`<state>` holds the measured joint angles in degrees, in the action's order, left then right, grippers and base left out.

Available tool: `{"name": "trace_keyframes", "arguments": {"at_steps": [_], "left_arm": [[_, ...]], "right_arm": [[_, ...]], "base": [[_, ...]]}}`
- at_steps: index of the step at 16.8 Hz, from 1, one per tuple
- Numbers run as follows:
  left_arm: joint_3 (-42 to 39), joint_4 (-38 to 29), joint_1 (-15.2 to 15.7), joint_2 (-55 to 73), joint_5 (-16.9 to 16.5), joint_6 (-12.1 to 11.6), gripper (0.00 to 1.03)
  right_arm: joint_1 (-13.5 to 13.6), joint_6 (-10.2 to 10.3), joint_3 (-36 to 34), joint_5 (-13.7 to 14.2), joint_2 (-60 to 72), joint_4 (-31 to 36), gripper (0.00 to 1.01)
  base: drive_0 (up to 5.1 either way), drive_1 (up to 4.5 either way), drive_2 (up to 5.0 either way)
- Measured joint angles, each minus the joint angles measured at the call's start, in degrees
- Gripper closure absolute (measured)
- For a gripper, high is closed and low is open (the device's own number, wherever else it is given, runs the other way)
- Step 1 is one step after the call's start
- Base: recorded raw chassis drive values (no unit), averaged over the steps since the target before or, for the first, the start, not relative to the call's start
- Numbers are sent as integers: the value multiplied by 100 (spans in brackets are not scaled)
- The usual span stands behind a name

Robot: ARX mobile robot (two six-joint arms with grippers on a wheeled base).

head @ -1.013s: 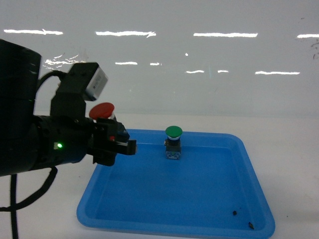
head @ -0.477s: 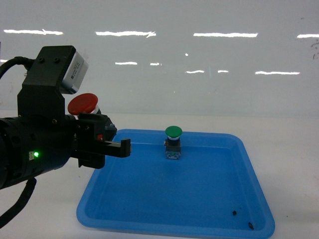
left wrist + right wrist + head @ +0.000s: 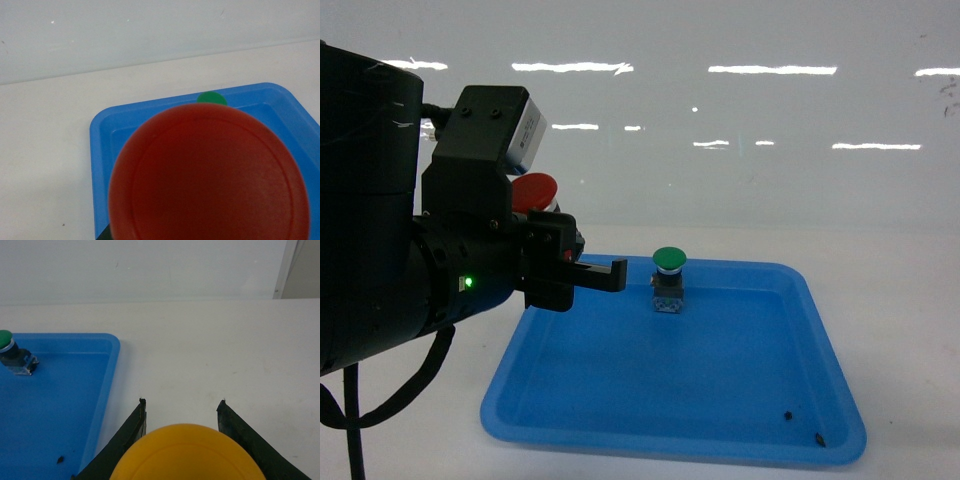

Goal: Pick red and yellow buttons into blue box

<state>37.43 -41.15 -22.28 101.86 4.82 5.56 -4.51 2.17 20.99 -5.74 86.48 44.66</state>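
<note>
1. Clearly the red button [image 3: 532, 190] is off the table, carried in the left gripper [image 3: 582, 268]; its cap shows just behind and above the gripper body, over the left rim of the blue box [image 3: 820, 330]. In the left wrist view the red cap [image 3: 207, 172] fills most of the picture, so the button sits close below that camera, cap toward the lens.
2. I judge the fingers of the left gripper are clamped on the button's body, since it hangs in the air with them, but the contact itself is hidden. One black finger [image 3: 600, 272] reaches over the box floor, probably so that the button falls inside when it is let go.
3. The yellow button [image 3: 187, 452] lies between the two dark fingers of the right gripper [image 3: 182, 415], outside the box, to its right side. If the fingers press it or only stand beside it, I cannot tell.
4. A green button [image 3: 668, 280] stands upright inside the box, near its far wall. It does not belong to the task.
5. Two small dark specks [image 3: 788, 415] lie on the box floor near the front right corner.
</note>
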Motion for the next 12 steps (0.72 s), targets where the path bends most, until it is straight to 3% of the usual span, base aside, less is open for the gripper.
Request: {"name": "trace_keyframes", "arguments": {"at_steps": [5,12], "left_arm": [[2,7,-2,-2,-4,0,78],[-2,28,-20,-4,2,0,78]], "right_arm": [[-4,0,-7,2,0,-11,63],[0,0,-13,-2,-33,-15,63]], "base": [[-2,-411,408],[402,-448,56]]}}
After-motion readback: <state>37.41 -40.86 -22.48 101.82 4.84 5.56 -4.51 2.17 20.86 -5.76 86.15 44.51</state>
